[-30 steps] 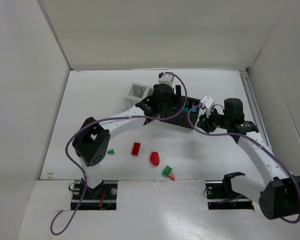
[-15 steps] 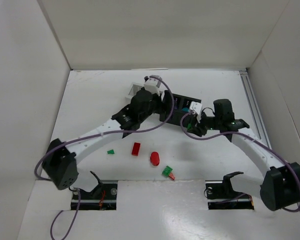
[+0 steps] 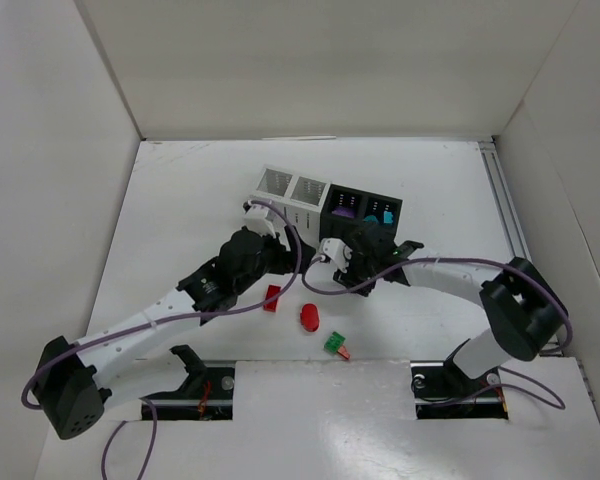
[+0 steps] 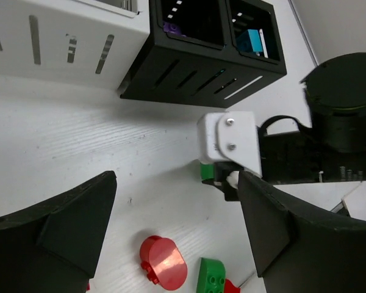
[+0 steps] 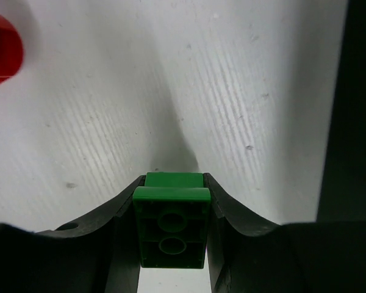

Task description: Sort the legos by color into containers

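Observation:
The containers stand in a row at the back: two white cups and two black cups. One black cup holds a purple lego, the other a teal one. My right gripper is shut on a green brick, low over the table in front of the black cups; the brick also shows in the left wrist view. My left gripper is open wide and empty, just left of it. On the table lie a red brick, a red oval, a green piece and a small red bit.
White walls enclose the table on three sides, and a rail runs along the right edge. My left arm lies across the near-left part of the table. The two grippers are close together.
The left arm came off the containers. The left gripper drew back toward the near middle. The right gripper swung left and down to the table in front of the black cups.

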Tool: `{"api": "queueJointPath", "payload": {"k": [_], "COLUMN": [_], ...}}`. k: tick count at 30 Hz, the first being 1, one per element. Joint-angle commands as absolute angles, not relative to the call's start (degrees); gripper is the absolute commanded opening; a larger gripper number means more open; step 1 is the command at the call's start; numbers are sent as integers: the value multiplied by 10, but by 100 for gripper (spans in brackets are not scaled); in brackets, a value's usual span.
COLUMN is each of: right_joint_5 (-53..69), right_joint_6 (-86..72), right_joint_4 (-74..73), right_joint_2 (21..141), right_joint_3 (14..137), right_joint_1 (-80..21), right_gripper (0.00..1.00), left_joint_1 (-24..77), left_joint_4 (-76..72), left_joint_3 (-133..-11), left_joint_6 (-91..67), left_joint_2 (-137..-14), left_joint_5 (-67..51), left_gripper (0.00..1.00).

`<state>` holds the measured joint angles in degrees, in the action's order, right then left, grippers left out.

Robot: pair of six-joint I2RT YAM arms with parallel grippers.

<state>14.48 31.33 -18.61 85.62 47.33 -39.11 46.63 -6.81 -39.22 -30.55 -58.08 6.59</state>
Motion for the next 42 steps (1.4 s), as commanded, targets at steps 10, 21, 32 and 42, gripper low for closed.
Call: {"api": "queueJointPath", "payload": {"k": [10,21,32,42], "right_joint_5": [43,25,68,166], "right_joint_6": [262,262,275,305], "right_joint_4": [-179,-220,-220,-239], "right_joint_2": [901,845,826,740], "right_joint_3": [512,518,512,581], "right_joint_1": [-425,-430,-430,-413], "right_gripper": [54,66,37,17], "left_joint_1": [472,472,472,472], "left_joint_4": [-41,-31,-25,1], "left_joint_3": [-368,-363,-363,-368], "left_joint_6": [-349,-349,-349,-314], "left_joint_2": [-490,-485,-485,-468], "left_joint_5": [107,112,112,93], "left_gripper": [78,78,77,79]}}
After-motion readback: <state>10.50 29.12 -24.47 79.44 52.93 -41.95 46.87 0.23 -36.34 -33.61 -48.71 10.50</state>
